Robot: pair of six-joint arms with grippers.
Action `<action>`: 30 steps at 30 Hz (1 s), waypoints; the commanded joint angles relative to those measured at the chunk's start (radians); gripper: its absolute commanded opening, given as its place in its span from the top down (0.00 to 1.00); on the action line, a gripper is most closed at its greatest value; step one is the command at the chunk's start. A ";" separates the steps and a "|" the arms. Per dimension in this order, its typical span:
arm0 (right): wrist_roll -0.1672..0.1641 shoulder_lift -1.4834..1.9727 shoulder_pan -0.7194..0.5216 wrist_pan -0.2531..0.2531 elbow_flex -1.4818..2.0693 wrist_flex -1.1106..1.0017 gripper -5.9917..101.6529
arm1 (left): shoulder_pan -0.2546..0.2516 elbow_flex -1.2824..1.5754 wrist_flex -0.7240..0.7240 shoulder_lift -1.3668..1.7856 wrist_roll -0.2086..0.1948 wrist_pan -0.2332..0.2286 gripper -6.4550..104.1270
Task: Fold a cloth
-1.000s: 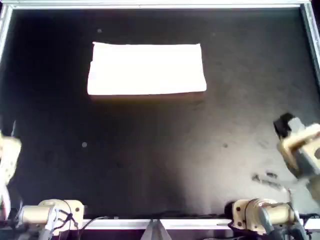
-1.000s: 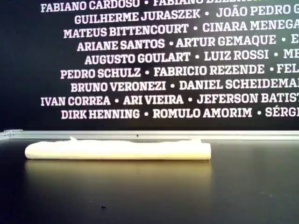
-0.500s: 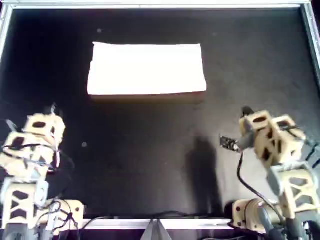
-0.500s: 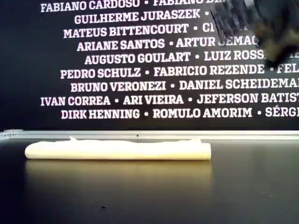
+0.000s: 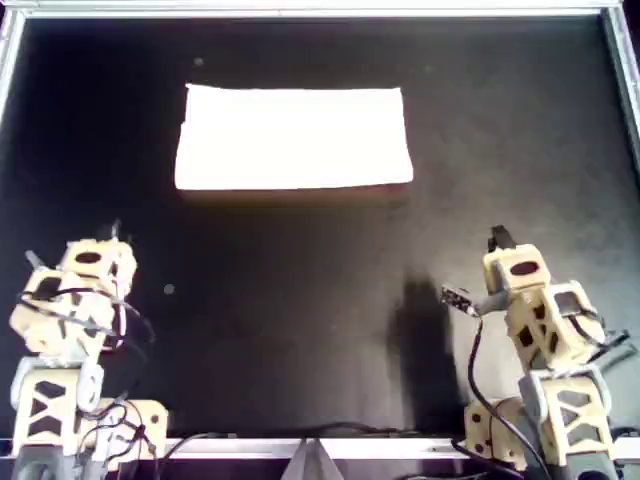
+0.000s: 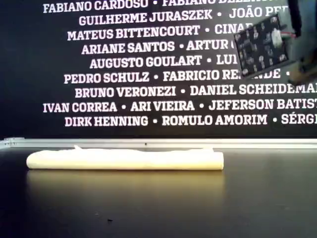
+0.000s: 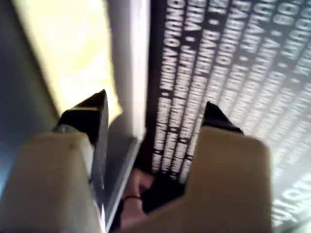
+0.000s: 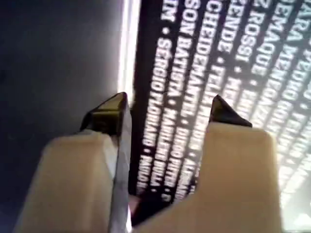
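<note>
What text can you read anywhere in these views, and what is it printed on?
All of it is white lettering on the dark back wall, exterior view:
"GUILHERME JURASZEK"
"MATEUS BITTENCOURT"
"ARIANE SANTOS • ARTUR"
"AUGUSTO GOULART"
"PEDRO SCHULZ • FABRICIO"
"BRUNO VERONEZI • DANIEL"
"IVAN CORREA • ARI VIEIRA • JEFERSON"
"DIRK HENNING • ROMULO AMORIM"
The top row and the names at the exterior view's right are cut off or hidden.
Wrist views show the same wall, blurred but partly readable.
The cloth carries no text.

The overhead view looks straight down on the black table [image 5: 300, 320]. The low exterior view faces its far edge; both share the cloth [image 5: 293, 137]. Wrist views face the lettered wall [image 8: 218, 73].
</note>
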 commanded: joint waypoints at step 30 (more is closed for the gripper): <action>0.140 -1.197 0.043 -0.178 -0.712 -0.052 0.22 | 0.006 -0.531 -0.014 -1.039 -0.006 0.006 0.21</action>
